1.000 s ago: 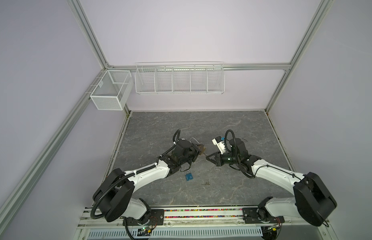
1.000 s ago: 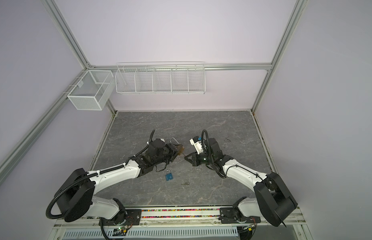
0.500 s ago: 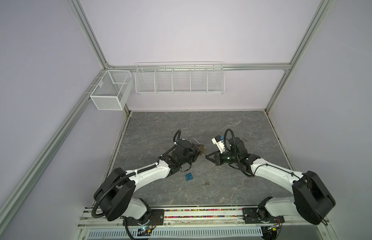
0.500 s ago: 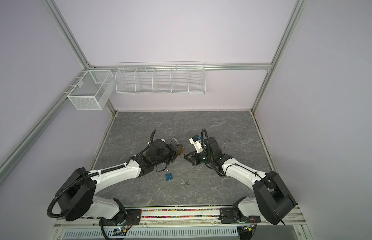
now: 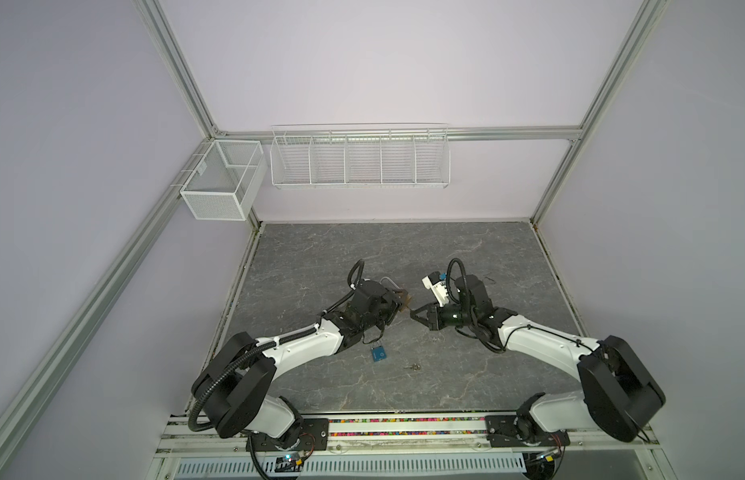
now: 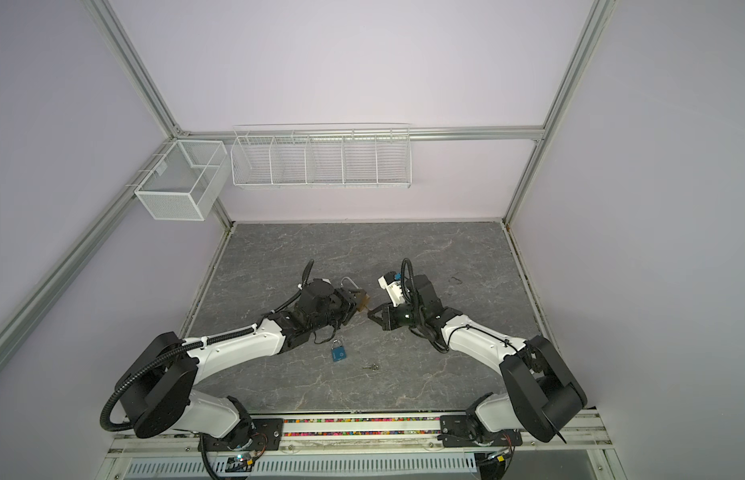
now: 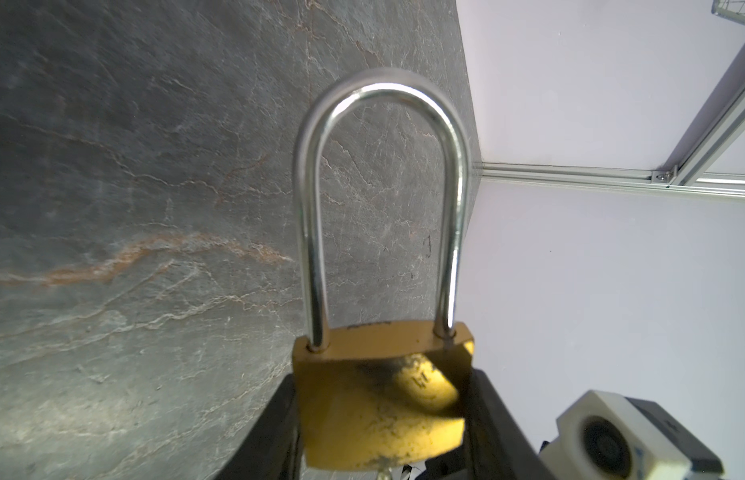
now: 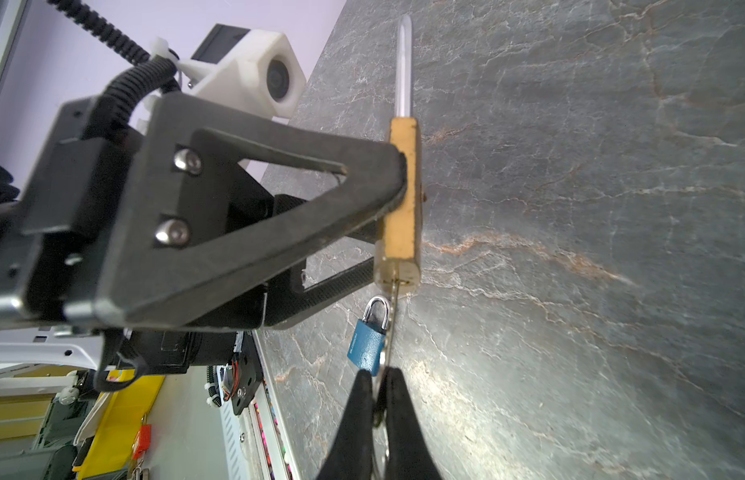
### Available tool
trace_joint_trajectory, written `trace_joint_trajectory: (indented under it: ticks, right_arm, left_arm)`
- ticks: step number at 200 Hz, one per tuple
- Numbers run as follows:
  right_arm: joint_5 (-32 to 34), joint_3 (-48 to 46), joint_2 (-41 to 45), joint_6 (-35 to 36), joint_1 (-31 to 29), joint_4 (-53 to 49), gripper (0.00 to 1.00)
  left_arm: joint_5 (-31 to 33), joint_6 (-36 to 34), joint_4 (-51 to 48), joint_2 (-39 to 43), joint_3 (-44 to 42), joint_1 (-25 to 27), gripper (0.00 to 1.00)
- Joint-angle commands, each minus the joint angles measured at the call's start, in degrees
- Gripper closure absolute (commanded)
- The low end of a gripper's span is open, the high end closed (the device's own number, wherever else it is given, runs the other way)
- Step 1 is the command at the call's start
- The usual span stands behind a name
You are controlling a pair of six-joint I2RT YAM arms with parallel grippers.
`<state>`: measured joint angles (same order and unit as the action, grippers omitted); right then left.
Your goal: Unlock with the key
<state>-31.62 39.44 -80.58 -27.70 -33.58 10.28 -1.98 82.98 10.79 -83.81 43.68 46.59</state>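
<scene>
A brass padlock (image 7: 375, 399) with a long steel shackle (image 7: 379, 91) is clamped by its body in my left gripper (image 7: 383, 376), held above the table. Both shackle legs sit in the body. In both top views the padlock (image 5: 404, 300) (image 6: 361, 300) hangs between the two grippers. My right gripper (image 8: 377, 380) is shut on a thin silver key (image 8: 390, 328). The key's blade reaches into the keyhole in the padlock's (image 8: 402, 195) end face. My left gripper (image 5: 398, 305) and right gripper (image 5: 414, 313) face each other tip to tip.
A small blue padlock (image 5: 378, 354) (image 8: 366, 345) lies on the grey stone table (image 5: 404, 257) nearer the front, with a loose small key (image 5: 413, 366) beside it. White wire baskets (image 5: 358, 158) hang on the back wall.
</scene>
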Motion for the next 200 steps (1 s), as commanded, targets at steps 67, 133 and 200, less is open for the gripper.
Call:
trace_joint_trajectory:
  ticks: [67, 133, 200]
  right_arm:
    - [0.71, 2.09, -0.90, -0.69, -1.76, 0.00, 0.94]
    - [1.61, 6.91, -0.59, -0.70, -0.70, -5.68, 0.94]
    - [4.67, 7.41, -1.07, -0.89, -0.56, -5.82, 0.94]
  left_arm:
    - [-0.82, 0.14, 6.62, 0.26, 1.23, 1.05, 1.00]
    - [-0.76, -6.00, 0.61, 1.96, 1.68, 2.52, 1.00]
    - [3.49, -5.24, -3.10, 2.28, 3.68, 5.43, 1.00]
